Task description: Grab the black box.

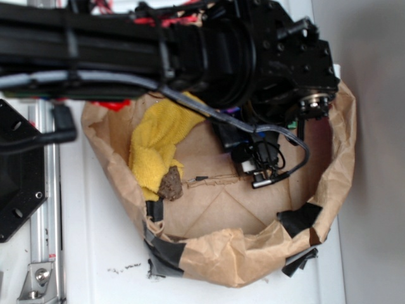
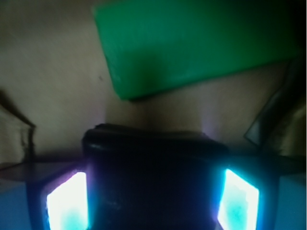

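Both glowing fingers (image 2: 68, 201) press the sides of the black box (image 2: 153, 177), which fills the bottom centre of the wrist view. Just above it lies a green block (image 2: 192, 43) on brown paper (image 2: 48, 72).

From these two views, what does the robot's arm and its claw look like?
The arm is black and boxy, with screws on its joint housings and red parts showing behind it. A grey cable runs along it and loops down near the wrist. In the wrist view, the claw has two flat fingers that glow white and cyan.
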{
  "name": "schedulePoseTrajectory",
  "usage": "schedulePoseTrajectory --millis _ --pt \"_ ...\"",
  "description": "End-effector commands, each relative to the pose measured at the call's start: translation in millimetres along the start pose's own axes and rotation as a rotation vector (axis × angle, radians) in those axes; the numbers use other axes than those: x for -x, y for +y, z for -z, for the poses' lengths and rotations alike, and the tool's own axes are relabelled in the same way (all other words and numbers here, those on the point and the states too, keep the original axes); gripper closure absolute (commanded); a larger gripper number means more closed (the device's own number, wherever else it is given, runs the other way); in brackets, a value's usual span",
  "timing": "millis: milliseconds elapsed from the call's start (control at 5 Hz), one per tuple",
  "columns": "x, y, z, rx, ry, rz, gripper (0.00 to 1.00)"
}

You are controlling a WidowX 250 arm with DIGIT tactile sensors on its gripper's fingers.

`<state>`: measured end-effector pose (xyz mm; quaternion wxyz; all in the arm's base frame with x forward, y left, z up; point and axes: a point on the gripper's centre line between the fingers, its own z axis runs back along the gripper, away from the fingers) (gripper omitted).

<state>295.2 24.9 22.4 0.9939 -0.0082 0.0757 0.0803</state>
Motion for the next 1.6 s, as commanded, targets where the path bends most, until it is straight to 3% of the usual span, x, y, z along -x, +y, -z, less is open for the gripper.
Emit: schedulePoseTrajectory --millis 0,200,400,800,1000,1200,1400 --pt "-2 13 -2 0.103 -0.002 -0.034 1.00" --pt "1 11 -39 0.013 -0.158 0.049 1.00" --pt "25 10 -85 -0.039 -0.352 0.154 1.00" --pt "74 11 -179 0.012 -0.343 0.171 1.00" --pt "101 9 -225 -0.018 -0.358 0.151 1.00" --pt "110 9 -248 -0.013 -0.371 0.143 1.00" --pt "104 10 -240 -0.029 -0.361 0.142 1.00"
